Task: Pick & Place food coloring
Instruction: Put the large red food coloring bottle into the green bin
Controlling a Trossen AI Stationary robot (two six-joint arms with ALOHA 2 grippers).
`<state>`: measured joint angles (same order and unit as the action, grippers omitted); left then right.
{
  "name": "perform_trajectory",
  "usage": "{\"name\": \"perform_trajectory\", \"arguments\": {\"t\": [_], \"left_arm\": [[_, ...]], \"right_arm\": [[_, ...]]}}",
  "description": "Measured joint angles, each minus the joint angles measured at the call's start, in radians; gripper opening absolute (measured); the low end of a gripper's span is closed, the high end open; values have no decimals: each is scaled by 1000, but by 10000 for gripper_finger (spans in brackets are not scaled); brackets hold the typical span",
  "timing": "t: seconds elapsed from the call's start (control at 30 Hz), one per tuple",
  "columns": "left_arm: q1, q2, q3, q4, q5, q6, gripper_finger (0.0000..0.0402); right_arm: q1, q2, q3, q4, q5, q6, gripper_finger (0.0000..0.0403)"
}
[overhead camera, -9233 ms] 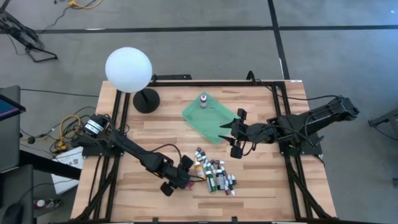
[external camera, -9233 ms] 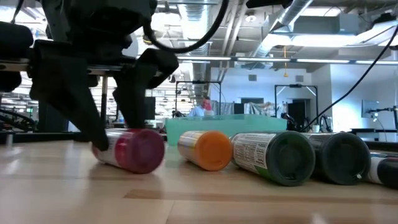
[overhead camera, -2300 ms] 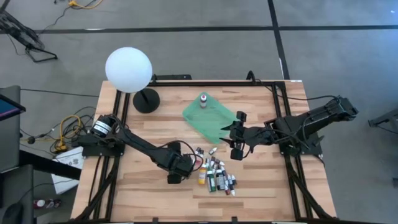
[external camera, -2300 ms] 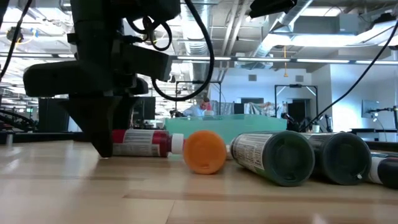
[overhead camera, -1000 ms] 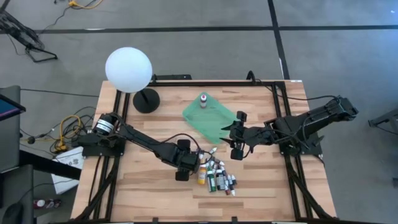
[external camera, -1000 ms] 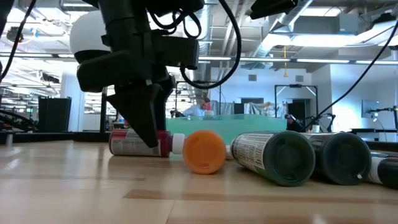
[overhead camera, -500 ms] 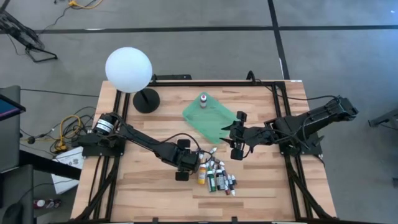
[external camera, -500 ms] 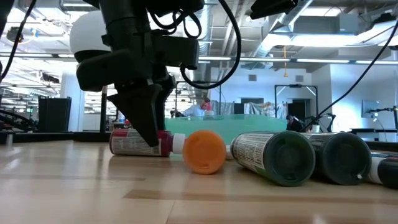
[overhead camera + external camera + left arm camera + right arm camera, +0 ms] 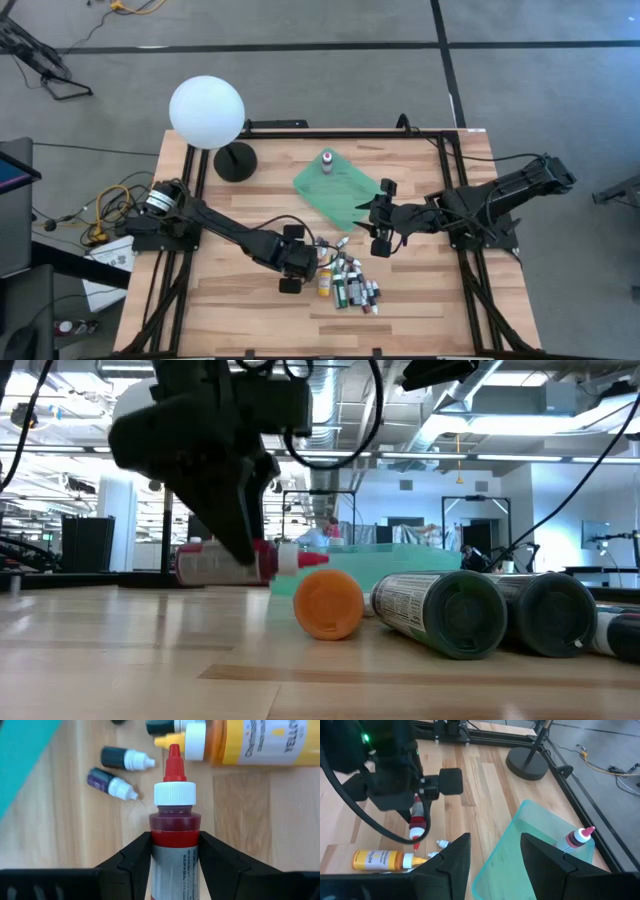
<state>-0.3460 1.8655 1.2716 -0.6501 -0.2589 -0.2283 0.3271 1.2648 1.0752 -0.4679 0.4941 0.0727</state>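
Observation:
My left gripper point(image 9: 305, 263) hangs just left of the pile of food coloring point(image 9: 347, 280) and is shut on a red bottle point(image 9: 174, 820) with a white collar and a red tip. Loose small bottles lie below it: two dark ones with white caps point(image 9: 122, 758) and a yellow one point(image 9: 245, 742). In the low view the yellow bottle point(image 9: 330, 603) and dark ones point(image 9: 445, 610) lie on their sides. My right gripper point(image 9: 495, 865) stands open above the near end of the green tray point(image 9: 335, 188); one bottle point(image 9: 326, 160) stands upright at the far end. My left gripper pinches the red bottle's body just below its shoulder point(image 9: 175, 827) between its two fingers point(image 9: 135, 855). The fingers come steeply from above and lie across the bottle. The bottle point(image 9: 250, 565) hangs about level, clear of the table, its tip toward the pile.
A white globe lamp point(image 9: 207, 112) on a black base point(image 9: 235, 160) stands at the far left. Bare wood lies left of and in front of the pile. Black frame rails point(image 9: 190, 200) run along both sides of the table.
My left gripper has risen with the red bottle. The bottle, which lay on the table beside the yellow one, is now lifted clear and stays about level. My right arm has kept still.

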Motion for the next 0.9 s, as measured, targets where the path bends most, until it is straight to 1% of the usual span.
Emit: {"name": "perform_trajectory", "arguments": {"t": [0.07, 0.2, 0.43, 0.53, 0.6, 0.7, 0.83, 0.9], "left_arm": [[-7, -20, 0, 0, -29, 0, 145], [-24, -64, 0, 1, -130, 0, 145], [-50, -161, -4, 9, -364, 14, 145], [-58, -218, -48, 71, -463, 27, 145], [-60, -266, -106, 147, -503, 34, 145], [-57, -348, -227, 323, -540, 51, 145], [-36, -454, -419, 639, -582, 110, 145], [-19, -495, -512, 823, -585, 148, 145]], "right_arm": [[0, 0, 0, 0, 0, 0, 164], [0, 0, 0, 0, 0, 6, 164], [0, 0, 0, 0, 0, 14, 164], [0, 0, 0, -3, 0, 16, 164], [0, 0, 0, -3, 0, 16, 164], [0, 0, 0, -3, 0, 16, 164], [0, 0, 0, -2, 0, 16, 164], [0, 0, 0, -3, 0, 16, 164]]}}
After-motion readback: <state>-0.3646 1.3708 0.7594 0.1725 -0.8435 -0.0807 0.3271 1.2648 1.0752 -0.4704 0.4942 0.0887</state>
